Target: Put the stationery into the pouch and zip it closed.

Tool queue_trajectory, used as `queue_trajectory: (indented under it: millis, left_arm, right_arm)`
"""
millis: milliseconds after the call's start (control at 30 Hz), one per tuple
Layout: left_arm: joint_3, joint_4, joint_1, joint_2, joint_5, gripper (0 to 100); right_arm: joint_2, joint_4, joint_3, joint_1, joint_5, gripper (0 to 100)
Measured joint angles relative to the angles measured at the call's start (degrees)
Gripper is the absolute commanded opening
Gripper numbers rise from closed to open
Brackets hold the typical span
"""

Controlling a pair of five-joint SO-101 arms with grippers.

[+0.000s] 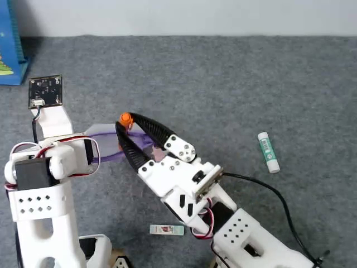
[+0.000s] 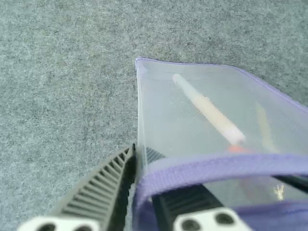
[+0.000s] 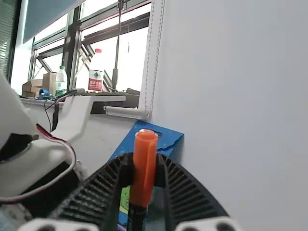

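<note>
While the see-through pouch (image 2: 192,144) with its purple trim is held up above the grey table cover (image 1: 223,78), the left gripper (image 2: 139,159) pinches its edge, the purple band caught between the two black fingers (image 2: 96,192). Inside the pouch a pale pen (image 2: 209,113) lies slantwise. Over to the right gripper (image 3: 143,168): it is clamped on an orange marker (image 3: 144,161), whose orange end pokes past the fingertips. In the high view that gripper hangs right over the pouch and its arm covers much of it. Further out, a green-and-white glue stick (image 1: 268,152) lies well apart. A small flat eraser-like piece (image 1: 167,229) sits near the right arm's base, and a blue box (image 1: 8,50) stands at the far corner.
</note>
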Motion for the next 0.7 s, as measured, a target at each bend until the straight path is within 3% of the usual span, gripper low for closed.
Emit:
queue_trajectory:
  millis: [167, 400, 533, 700]
  left_arm:
    - [0.0, 0.0, 0.0, 0.0, 0.0, 1]
    - [0.0, 0.0, 0.0, 0.0, 0.0, 1]
    - [0.0, 0.0, 0.0, 0.0, 0.0, 1]
    - [0.0, 0.0, -3.96, 0.0, 0.0, 1]
  right_arm:
    - [-7.65, 14.51, 0.0, -3.87, 0.44, 17.2]
    - [-19.43, 32.26, 0.0, -3.52, 0.44, 15.0]
    - [-24.88, 42.37, -1.76, 1.23, -2.2, 13.2]
    - [-25.41, 63.56, -9.41, 11.16, -10.73, 13.3]
